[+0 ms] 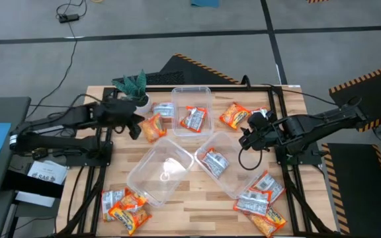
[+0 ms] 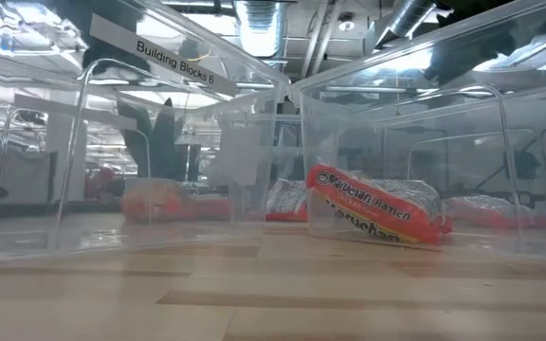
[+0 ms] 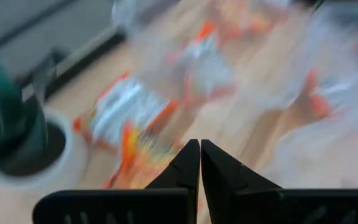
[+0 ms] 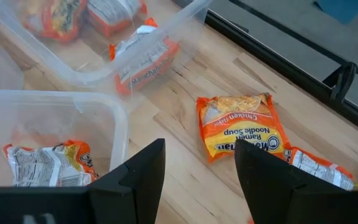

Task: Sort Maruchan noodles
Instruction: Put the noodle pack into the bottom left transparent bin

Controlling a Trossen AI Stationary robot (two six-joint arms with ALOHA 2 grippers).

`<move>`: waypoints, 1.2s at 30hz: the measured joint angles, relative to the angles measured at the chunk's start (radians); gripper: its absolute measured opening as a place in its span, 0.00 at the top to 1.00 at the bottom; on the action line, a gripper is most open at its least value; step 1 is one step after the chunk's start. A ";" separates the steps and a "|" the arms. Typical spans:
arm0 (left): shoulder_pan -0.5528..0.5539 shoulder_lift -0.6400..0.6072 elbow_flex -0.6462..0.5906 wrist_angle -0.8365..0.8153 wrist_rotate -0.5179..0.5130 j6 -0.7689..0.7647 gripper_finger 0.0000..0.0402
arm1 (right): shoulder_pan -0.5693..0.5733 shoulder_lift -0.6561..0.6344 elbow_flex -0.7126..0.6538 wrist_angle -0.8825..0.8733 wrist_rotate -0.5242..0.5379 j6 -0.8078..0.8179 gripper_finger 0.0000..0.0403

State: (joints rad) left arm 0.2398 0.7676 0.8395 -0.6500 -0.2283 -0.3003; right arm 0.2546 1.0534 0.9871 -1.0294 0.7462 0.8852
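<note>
Maruchan packets lie scattered on the table. An orange one (image 1: 153,127) lies flat beside my left gripper (image 1: 135,127), whose shut fingers (image 3: 199,152) point down over it (image 3: 138,165). Next to it lies a silvery packet (image 3: 126,112). My right gripper (image 1: 246,137) is open (image 4: 201,165) above bare wood, just short of another orange packet (image 4: 241,127) (image 1: 235,116). The far clear tub (image 1: 192,92) holds one packet (image 1: 194,119). The right tub (image 1: 233,182) holds one silvery packet (image 1: 213,161) (image 2: 377,208) (image 4: 48,163). The near-left tub (image 1: 159,173) holds none. My left gripper has its shut fingertips (image 3: 191,155) right over the orange packet's edge (image 3: 148,155), coming from above; they do not touch it.
A small potted plant (image 1: 132,86) (image 3: 17,137) stands at the far-left corner, close behind my left gripper. Piles of packets lie at the near-left (image 1: 124,206) and near-right (image 1: 263,201) corners. Bare wood shows between the tubs and along the near edge.
</note>
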 joint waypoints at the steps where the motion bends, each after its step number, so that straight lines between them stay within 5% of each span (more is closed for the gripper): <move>1: -0.009 -0.019 -0.004 0.038 0.011 0.013 1.00 | 0.000 0.000 0.000 0.001 0.006 0.000 0.47; 8: -0.094 -0.058 -0.024 0.077 0.007 0.047 1.00 | 0.000 0.000 0.000 0.018 0.012 -0.003 0.47; 16: -0.077 0.134 -0.026 -0.012 -0.059 0.003 0.97 | 0.000 0.000 0.000 0.023 0.012 -0.003 0.47; 25: 0.148 0.431 -0.026 -0.043 0.123 0.092 0.68 | 0.000 0.000 0.000 0.021 0.015 -0.003 0.47; 36: 0.266 0.537 -0.026 0.030 0.179 0.125 0.43 | 0.000 0.000 0.000 0.021 0.015 -0.003 0.47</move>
State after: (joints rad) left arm 0.5062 1.3046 0.8135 -0.6197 -0.0496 -0.1753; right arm 0.2546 1.0531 0.9871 -1.0088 0.7612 0.8818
